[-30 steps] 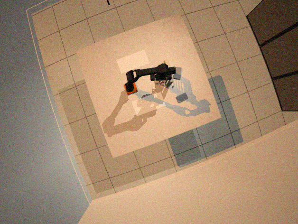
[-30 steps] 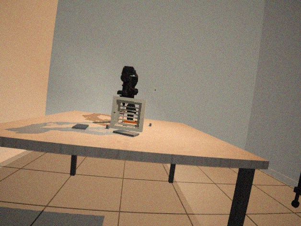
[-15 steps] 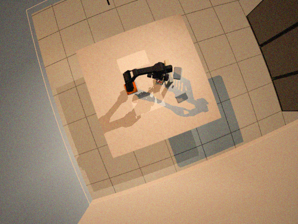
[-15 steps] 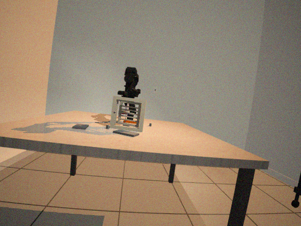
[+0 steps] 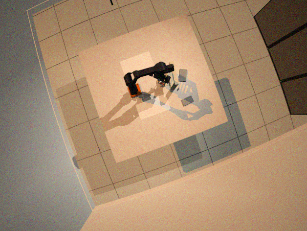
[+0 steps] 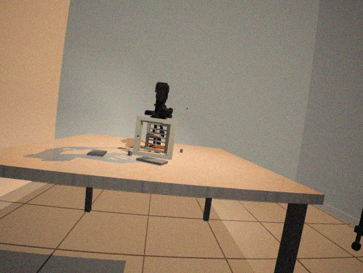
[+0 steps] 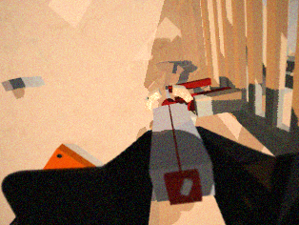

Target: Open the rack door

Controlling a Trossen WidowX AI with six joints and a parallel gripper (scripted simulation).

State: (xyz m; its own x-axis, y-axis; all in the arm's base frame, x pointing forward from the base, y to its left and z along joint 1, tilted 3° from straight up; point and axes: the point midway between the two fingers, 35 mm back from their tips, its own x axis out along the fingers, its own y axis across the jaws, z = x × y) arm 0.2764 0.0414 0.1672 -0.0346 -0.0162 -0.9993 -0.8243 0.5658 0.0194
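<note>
The rack's pale square frame [image 6: 136, 137] stands on the table. Its slatted door [image 6: 167, 137] [image 7: 273, 57] is ajar, swung partly to the arm's side of the frame; the exact angle is hard to tell. The upright handle [image 7: 173, 119] has two light grey halves, with a thin red line between them and a red piece at its near end. My gripper [image 7: 173, 134] [image 5: 162, 83] is shut on the handle, a black finger on each side. A red bar [image 7: 196, 84] shows beyond the handle. The arm hides much of the door from above.
A dark flat block [image 5: 182, 75] [image 6: 151, 161] lies just behind the frame, and another [image 5: 187, 101] [image 6: 96, 152] lies off to the side. Small dark cylinders [image 6: 129, 152] [image 6: 181, 150] stand on either side of the rack. The orange arm base [image 5: 134, 90] [image 7: 67, 159] is on the handle side.
</note>
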